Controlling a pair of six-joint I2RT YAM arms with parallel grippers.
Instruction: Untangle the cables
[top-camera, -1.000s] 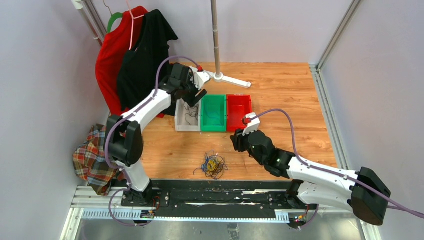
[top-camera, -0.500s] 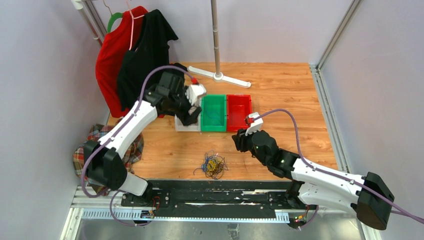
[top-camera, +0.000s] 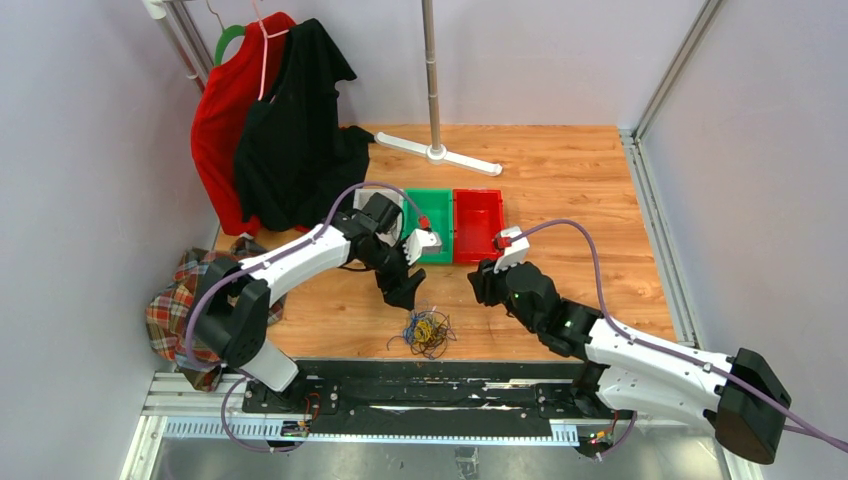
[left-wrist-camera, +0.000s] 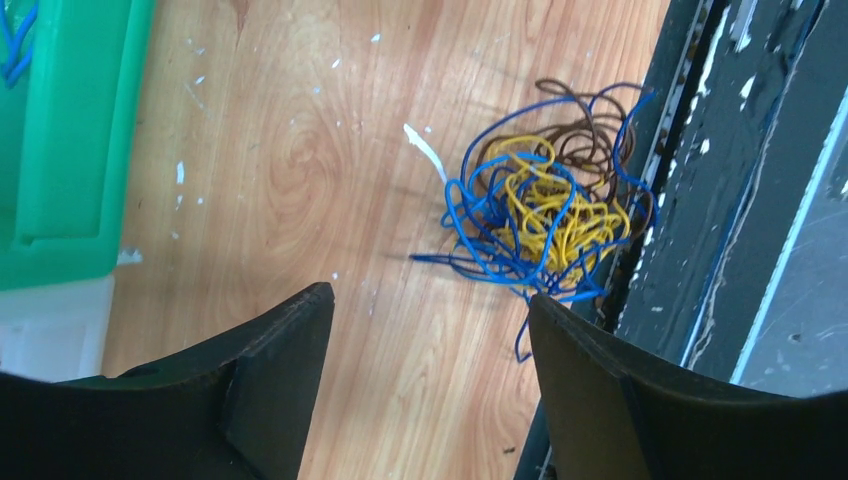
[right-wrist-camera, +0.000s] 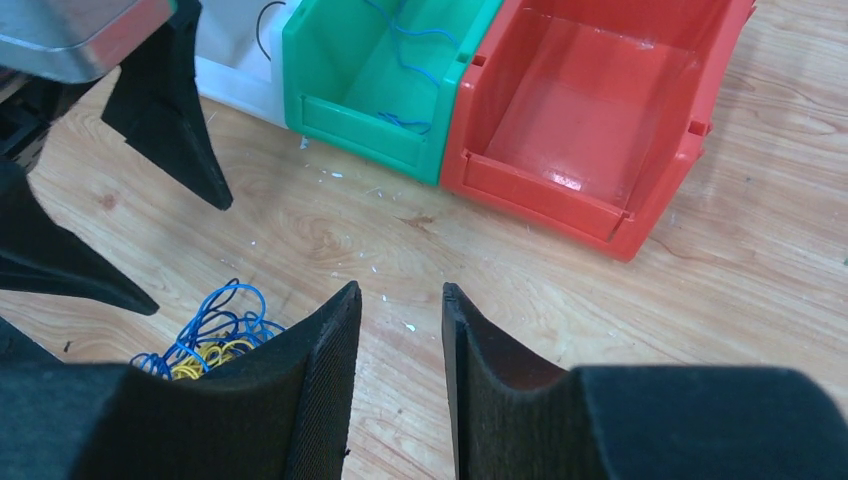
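A tangled bunch of blue, yellow and dark cables (top-camera: 427, 332) lies on the wooden table near its front edge. It also shows in the left wrist view (left-wrist-camera: 540, 215) and the right wrist view (right-wrist-camera: 205, 335). My left gripper (top-camera: 402, 291) hangs just above and left of the bunch, open wide and empty (left-wrist-camera: 430, 297). My right gripper (top-camera: 484, 287) is right of the bunch, slightly open and empty (right-wrist-camera: 400, 290). A blue cable (right-wrist-camera: 410, 60) lies in the green bin (right-wrist-camera: 370, 120), and a black cable shows in the white bin (right-wrist-camera: 235, 30).
A red bin (top-camera: 478, 222) stands beside the green bin (top-camera: 435, 215). The black rail (top-camera: 420, 385) runs just in front of the bunch at the table's front edge. Red and black shirts (top-camera: 270, 120) hang at the back left. A stand's white base (top-camera: 440, 153) is beyond the bins, and a plaid cloth (top-camera: 180, 315) lies on the left.
My left arm has swung from over the white bin toward the front and down, and now sits by the cable bunch. My right arm has barely moved.
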